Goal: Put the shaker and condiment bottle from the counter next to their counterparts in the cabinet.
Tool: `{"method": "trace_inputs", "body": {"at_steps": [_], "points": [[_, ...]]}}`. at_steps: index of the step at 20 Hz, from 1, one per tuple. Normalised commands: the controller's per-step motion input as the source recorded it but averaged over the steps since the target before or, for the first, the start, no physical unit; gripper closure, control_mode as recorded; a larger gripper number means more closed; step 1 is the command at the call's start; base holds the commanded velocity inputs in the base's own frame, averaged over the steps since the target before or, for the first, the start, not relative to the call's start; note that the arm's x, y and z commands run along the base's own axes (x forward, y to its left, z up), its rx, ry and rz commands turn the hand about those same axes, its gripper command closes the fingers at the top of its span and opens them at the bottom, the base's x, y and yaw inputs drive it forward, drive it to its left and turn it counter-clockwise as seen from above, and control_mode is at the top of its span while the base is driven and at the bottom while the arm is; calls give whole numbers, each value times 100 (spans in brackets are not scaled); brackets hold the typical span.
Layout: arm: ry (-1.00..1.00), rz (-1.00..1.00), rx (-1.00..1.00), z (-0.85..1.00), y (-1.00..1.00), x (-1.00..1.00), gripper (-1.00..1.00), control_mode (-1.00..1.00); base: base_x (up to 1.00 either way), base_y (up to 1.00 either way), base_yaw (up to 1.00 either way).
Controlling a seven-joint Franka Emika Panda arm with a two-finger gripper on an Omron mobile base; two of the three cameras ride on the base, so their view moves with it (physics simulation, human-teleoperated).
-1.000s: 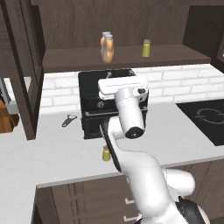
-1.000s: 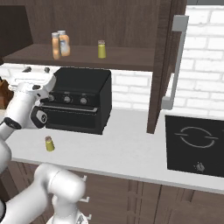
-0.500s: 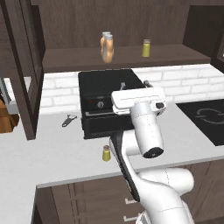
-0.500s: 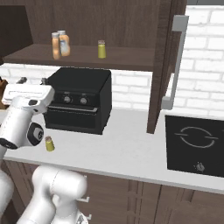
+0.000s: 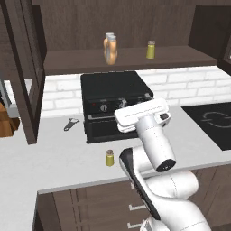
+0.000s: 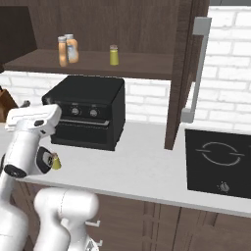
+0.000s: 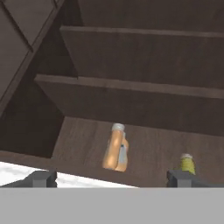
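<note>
A: Cabinet [image 5: 126, 58], the dark brown wooden one with the long plank shelf, lies ahead of and above the jaws. What else is around?

B: Below it, the black toaster oven [image 5: 115, 103] sits on the white-grey counter [image 5: 49, 155], just behind the white arm's hand. A black cooktop [image 6: 220, 159] is far off to the side.

A: And the small things?

B: Two stubby orange-tan condiment bottles [image 7: 116, 153] with whitish caps stand on the shelf, one right behind the other, between the fingertips in the hand view. A yellow-olive shaker [image 7: 187, 164] with a grey cap stands on the shelf just above one fingertip. Its twin shaker [image 5: 109, 158] stands on the counter before the oven, below the hand.

A: The gripper [image 7: 114, 178]?

B: Jaws spread wide, holding nothing.

A: Changed from a second ago?

B: The hand has pulled back from the shelf and swung lower, in front of the oven; bottles and shakers have not moved.
</note>
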Motion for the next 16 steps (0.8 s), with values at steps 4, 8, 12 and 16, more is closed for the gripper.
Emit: {"method": "trace_inputs", "body": {"at_steps": [4, 8, 12, 16], "points": [[17, 16, -10, -32, -1, -8, -100, -100, 0, 0, 0], [10, 17, -3, -37, -19, -36, -100, -100, 0, 0, 0], [13, 16, 0, -39, -27, -48, -100, -100, 0, 0, 0], [18, 10, -1, -59, -9, -38, -100, -100, 0, 0, 0]]}}
